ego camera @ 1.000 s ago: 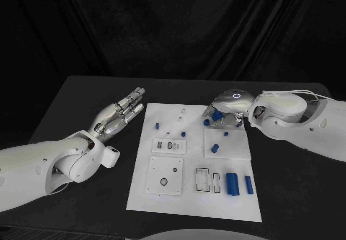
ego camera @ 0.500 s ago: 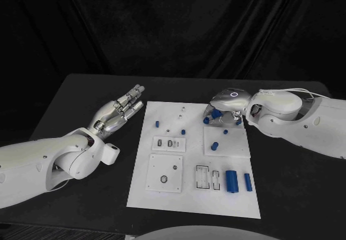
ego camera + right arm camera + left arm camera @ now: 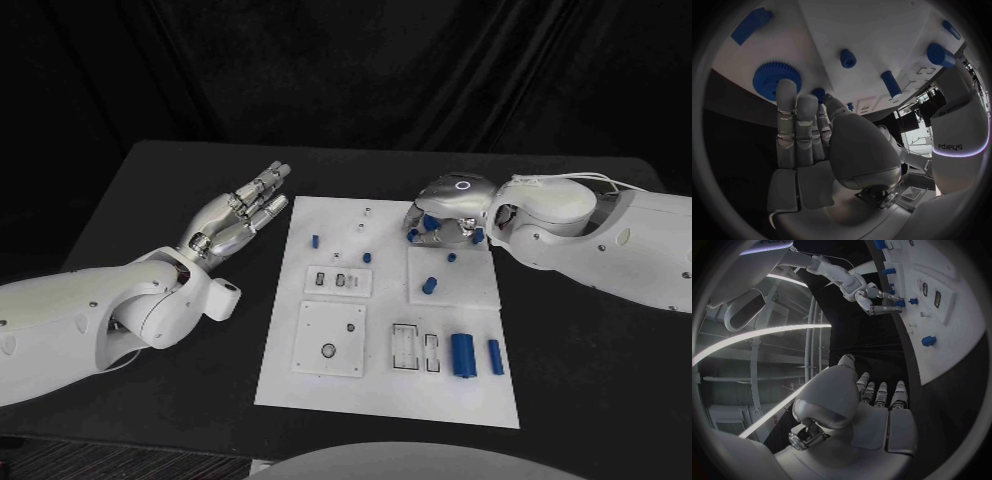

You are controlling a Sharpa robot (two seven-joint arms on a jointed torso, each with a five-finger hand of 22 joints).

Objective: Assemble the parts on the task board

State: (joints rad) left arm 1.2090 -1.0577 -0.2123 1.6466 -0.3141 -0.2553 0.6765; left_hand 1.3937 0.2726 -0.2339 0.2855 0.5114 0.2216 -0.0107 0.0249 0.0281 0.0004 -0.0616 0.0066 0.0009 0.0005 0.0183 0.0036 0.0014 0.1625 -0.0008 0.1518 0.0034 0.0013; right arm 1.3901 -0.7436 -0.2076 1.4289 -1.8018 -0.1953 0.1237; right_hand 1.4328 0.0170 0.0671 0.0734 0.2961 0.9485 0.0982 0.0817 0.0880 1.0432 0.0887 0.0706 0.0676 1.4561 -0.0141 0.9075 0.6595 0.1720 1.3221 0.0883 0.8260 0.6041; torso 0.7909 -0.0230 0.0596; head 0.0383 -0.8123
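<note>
Right hand point(image 3: 450, 205) fingers point(image 3: 786, 107) pressed together, tips touching blue gear point(image 3: 772, 79) at far right edge of task board point(image 3: 382, 390); whether gear is gripped, cannot tell; left hand point(image 3: 231, 218) fingers spread, straight, holding nothing, beside board's left edge; two blue cylinders point(image 3: 464, 355) lie at near right, long axes running near-to-far; several small blue pegs point(image 3: 430, 291) stand mid-board.
</note>
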